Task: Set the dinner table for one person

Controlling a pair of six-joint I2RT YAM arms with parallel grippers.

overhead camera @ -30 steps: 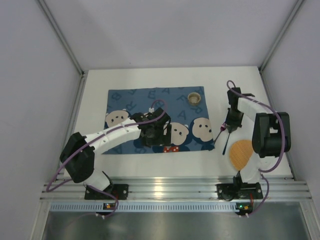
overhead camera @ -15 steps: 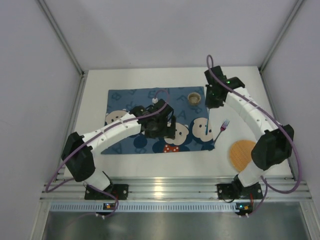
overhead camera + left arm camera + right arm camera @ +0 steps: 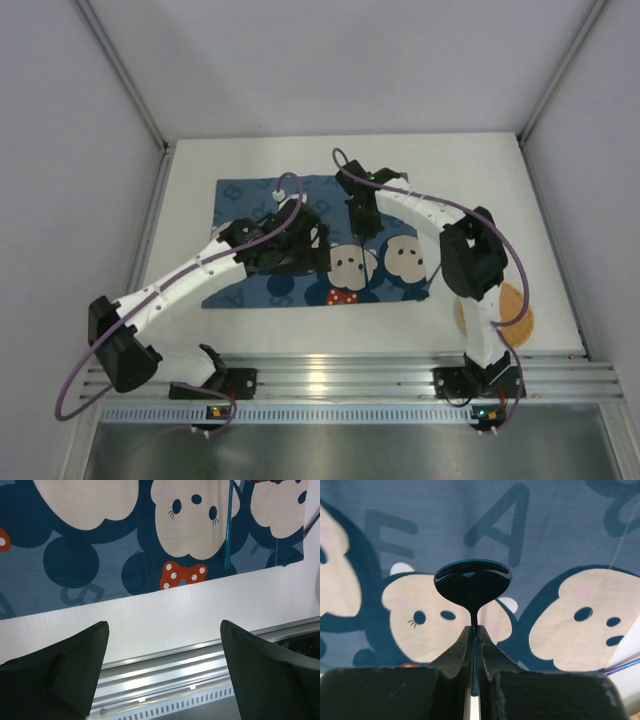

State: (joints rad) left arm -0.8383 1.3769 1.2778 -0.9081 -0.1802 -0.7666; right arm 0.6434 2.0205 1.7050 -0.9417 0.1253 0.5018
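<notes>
the right wrist view is showing the right gripper (image 3: 472,632), jaws pinching a dark spoon (image 3: 472,582) over the placemat (image 3: 560,535); the left gripper (image 3: 164,627) is hanging with jaws wide, empty.

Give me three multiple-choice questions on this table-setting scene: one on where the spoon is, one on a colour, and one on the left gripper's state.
1. Where is the spoon?
A) dropped on the floor
B) held in the right gripper above the placemat
C) standing in a cup

2. What colour is the dotted bow printed on the placemat?
A) red
B) green
C) yellow

3. The left gripper is
A) shut on a fork
B) shut on nothing
C) open and empty

Answers:
1. B: the right wrist view shows the fingers clamped on the spoon's handle over the cloth.
2. A: the bow is red with white dots.
3. C: the fingers stand wide apart with nothing between them.
</notes>
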